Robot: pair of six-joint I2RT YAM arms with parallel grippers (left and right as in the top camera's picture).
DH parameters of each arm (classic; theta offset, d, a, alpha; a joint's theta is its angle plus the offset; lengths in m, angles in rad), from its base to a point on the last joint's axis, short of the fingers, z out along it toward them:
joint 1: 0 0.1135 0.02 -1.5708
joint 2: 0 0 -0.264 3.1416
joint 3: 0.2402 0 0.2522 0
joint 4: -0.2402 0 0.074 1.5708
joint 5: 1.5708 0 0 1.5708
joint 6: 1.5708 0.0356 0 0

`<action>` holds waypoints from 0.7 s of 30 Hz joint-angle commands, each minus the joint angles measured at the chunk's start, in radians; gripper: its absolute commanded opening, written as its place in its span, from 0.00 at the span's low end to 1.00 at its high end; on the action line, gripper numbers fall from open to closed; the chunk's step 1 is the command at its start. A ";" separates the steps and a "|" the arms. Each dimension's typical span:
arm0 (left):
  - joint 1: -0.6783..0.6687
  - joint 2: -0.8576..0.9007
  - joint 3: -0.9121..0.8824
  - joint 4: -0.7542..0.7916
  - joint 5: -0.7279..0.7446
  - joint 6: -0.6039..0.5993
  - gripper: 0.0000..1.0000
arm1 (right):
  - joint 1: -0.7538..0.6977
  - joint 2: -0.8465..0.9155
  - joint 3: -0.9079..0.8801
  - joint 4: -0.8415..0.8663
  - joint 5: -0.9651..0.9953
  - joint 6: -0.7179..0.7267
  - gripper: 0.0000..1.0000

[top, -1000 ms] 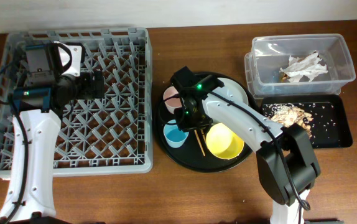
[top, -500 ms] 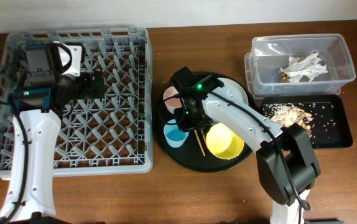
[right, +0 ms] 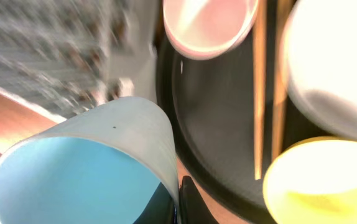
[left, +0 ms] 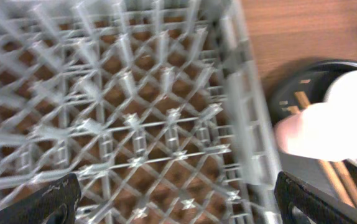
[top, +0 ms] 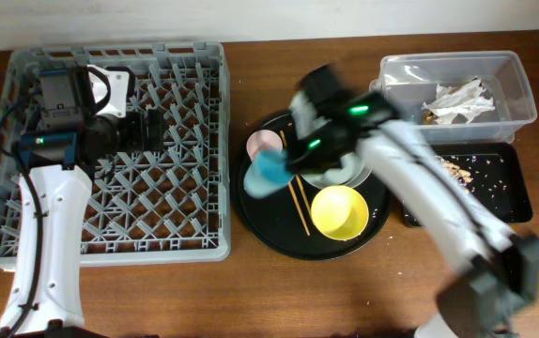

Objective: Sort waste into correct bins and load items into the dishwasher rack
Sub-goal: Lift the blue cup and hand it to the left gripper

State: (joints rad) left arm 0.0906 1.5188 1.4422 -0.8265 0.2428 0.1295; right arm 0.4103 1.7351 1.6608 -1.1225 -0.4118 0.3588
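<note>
Left tool (top: 153,128) is hovering over the dishwasher rack (top: 185,221), upper left of frame, fingers spread wide and holding nothing. Centre frame: right tool (top: 284,165) is gripping the blue cup (top: 268,174), tilted, over the left edge of the round black tray (top: 260,223). Pink cup (top: 264,143), chopsticks (top: 300,208) and yellow bowl (top: 339,212) are sitting on that tray.

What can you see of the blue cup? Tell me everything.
The blue cup is small and round, light blue inside and paler, almost white, outside, plastic by its look. It appears empty. It is tilted, its mouth turned toward the right wrist camera. The right gripper's fingers pinch its rim, one inside, one outside. From overhead it is blurred, over the left part of the round black tray, near the pink cup.
</note>
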 commanded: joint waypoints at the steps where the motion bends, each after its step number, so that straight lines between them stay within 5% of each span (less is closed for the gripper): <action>1: -0.003 0.004 0.014 0.032 0.353 -0.013 0.99 | -0.156 -0.084 0.023 0.058 -0.168 -0.027 0.04; 5: -0.003 0.009 0.014 0.150 0.887 -0.013 0.99 | -0.234 -0.052 0.023 0.232 -0.513 -0.094 0.04; 10: -0.003 0.016 0.014 0.237 1.255 -0.013 0.99 | -0.226 -0.045 0.023 0.376 -0.667 -0.093 0.04; 16: -0.003 0.018 0.014 0.247 1.331 -0.028 0.96 | -0.190 -0.045 0.023 0.532 -0.773 -0.080 0.04; 21: -0.004 0.018 0.014 0.247 1.298 -0.028 0.76 | -0.080 -0.043 0.023 0.677 -0.679 -0.008 0.04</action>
State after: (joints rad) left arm 0.0898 1.5280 1.4425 -0.5804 1.5227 0.1047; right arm 0.2718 1.6897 1.6783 -0.4973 -1.1339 0.3031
